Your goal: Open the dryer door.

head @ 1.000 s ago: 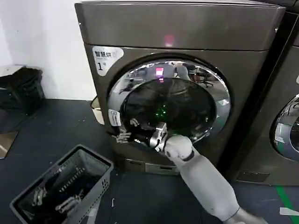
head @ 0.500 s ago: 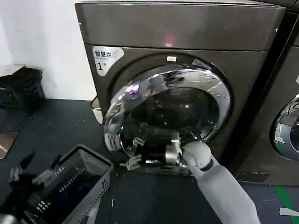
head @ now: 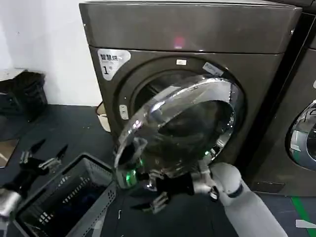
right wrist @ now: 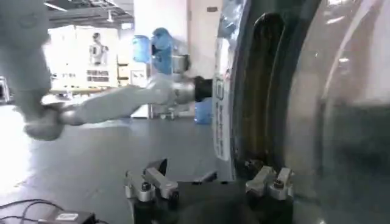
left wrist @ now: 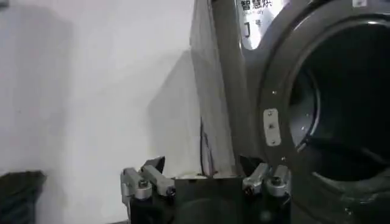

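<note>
The bronze-grey dryer (head: 187, 29) carries a white "1" sticker and a pink light. Its dryer door (head: 187, 128), a chrome ring around dark glass, stands partly swung out on its right-hand hinge, and the dark drum mouth (head: 148, 89) shows behind it. My right gripper (head: 150, 193) is open at the door's lower left rim. In the right wrist view the door's edge (right wrist: 341, 109) lies beside one finger of that gripper (right wrist: 207, 176). My left gripper (head: 43, 152) hovers open and holding nothing at the far left above a basket. In the left wrist view it (left wrist: 204, 173) faces the dryer's side (left wrist: 225, 91).
A grey laundry basket (head: 74, 192) sits on the dark floor left of the door's swing. A second, blacker machine (head: 306, 133) stands to the right. A black bin (head: 24, 91) is by the white wall at the left.
The door has gone from shut to partly open, its left edge coming out and down. My right gripper moved down and toward me with it. The left gripper moved further left.
</note>
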You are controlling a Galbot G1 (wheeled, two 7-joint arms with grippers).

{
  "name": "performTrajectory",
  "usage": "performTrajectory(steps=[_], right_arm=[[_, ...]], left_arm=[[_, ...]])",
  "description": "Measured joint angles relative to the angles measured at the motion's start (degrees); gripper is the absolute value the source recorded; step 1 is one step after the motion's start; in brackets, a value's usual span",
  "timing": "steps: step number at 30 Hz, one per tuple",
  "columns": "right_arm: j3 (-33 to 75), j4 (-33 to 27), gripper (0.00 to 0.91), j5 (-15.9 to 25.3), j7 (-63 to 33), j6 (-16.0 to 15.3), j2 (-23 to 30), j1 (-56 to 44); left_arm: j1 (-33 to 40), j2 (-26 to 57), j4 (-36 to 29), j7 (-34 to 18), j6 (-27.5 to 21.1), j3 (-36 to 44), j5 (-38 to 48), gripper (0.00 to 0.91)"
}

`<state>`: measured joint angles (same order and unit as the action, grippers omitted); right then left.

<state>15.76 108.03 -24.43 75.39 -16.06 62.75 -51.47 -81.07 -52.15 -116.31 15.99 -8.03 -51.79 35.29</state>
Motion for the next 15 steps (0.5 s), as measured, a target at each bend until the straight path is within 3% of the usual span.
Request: performTrajectory(steps=[5, 9, 15], right_arm=[[6.6, 3.3, 0.907, 0.1, 3.8, 0.7, -0.3, -5.1], [13.4, 5.2, 0.907, 1.1, 5.7, 1.7, 0.0, -10.1], [26.7, 6.4, 0.907, 3.3, 6.5, 3.2, 2.9, -16.4]], left_arm=[[5.8, 3.2, 4.4, 0.6, 0.7, 7.9, 3.8, 0.907], [11.3, 6.2, 7.6, 2.5, 4.1, 15.0, 6.4, 0.907], [18.7, 6.5, 11.0, 4.5, 5.6, 27.6, 7.7, 0.907]])
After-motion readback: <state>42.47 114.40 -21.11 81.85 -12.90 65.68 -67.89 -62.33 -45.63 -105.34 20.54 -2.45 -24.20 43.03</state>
